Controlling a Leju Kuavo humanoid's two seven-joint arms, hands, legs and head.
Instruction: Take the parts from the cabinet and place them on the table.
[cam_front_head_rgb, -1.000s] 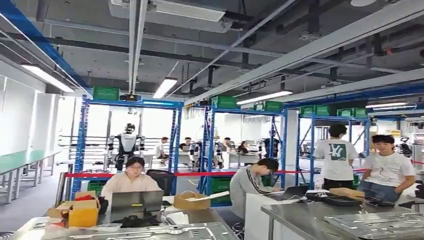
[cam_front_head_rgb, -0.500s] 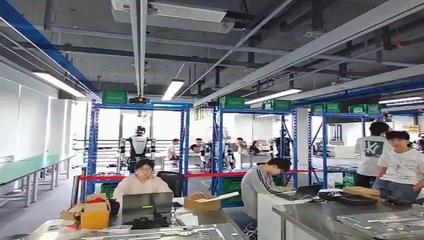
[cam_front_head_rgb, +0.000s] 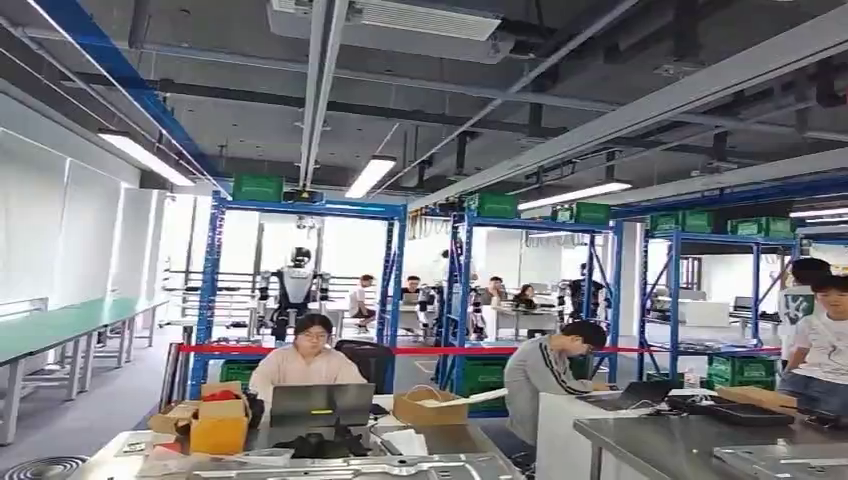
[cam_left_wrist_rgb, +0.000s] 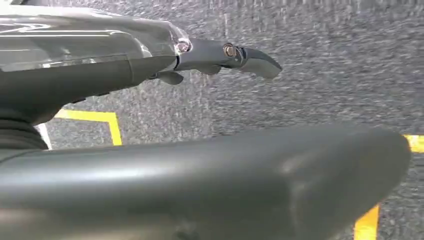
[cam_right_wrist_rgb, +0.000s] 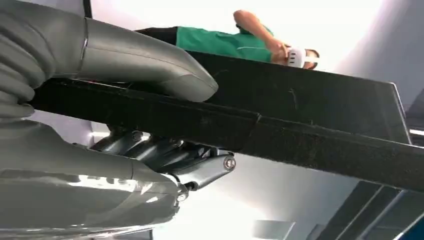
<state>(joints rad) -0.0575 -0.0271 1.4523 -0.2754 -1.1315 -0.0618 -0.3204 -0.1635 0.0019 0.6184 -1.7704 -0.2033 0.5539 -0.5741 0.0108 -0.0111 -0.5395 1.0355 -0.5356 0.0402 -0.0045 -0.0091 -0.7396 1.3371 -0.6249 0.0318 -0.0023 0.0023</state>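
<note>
The part (cam_right_wrist_rgb: 280, 125), a flat dark panel with a thin edge, is held in the right hand (cam_right_wrist_rgb: 150, 130): the thick grey thumb (cam_right_wrist_rgb: 150, 65) lies across one face and the darker fingers (cam_right_wrist_rgb: 175, 160) curl under the other, with the panel running on well past the fingertips. Judged from this, the pick from the cabinet is done and the carry is under way; the placing on a table is left. The left hand (cam_left_wrist_rgb: 210, 55) hangs over grey carpet with yellow floor tape (cam_left_wrist_rgb: 100, 120), holds nothing, and its fingers are extended and apart. Ahead in the head view are steel tables (cam_front_head_rgb: 650, 435), one bearing a flat metal sheet (cam_front_head_rgb: 330, 465). Against the earlier head frames the whole scene has slid rightward: the blue racks (cam_front_head_rgb: 300, 290) and the seated person behind the laptop (cam_front_head_rgb: 320, 400) sit further right, so the camera has turned left, not the things.
</note>
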